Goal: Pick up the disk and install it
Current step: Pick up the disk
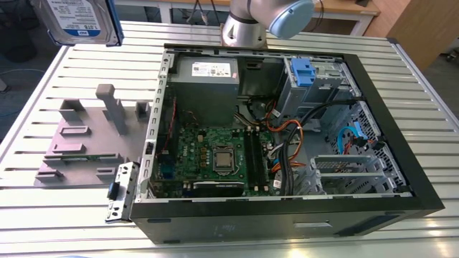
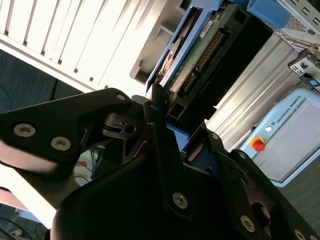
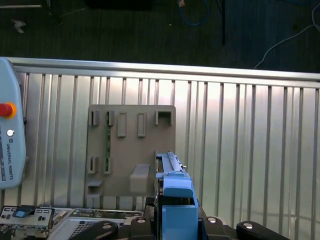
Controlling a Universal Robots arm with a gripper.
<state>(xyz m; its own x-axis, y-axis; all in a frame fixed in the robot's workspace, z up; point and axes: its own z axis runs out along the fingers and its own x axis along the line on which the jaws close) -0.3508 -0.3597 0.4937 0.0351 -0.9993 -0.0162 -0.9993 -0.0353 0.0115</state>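
Black jaws, clenched on the blue-framed edge of the disk (image 2: 197, 55), hold it edge-on in the air, high above the slatted desk (image 1: 57, 215) and apart from the grey holder block (image 3: 131, 150) beneath. For a carry like this, I judge that a firm, square grip and a path well above the open computer case (image 1: 287, 209) wall and its loose cables (image 1: 287, 129) matter most. Around the desk are a teach pendant (image 3: 10, 140), dark floor (image 3: 150, 30) and wooden furniture (image 1: 423, 27).

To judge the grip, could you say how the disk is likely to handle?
The disk looks rigid and metal, likely heavy for its size. Its exposed circuit board suggests fragility. The smooth blue frame might slip between the fingers.
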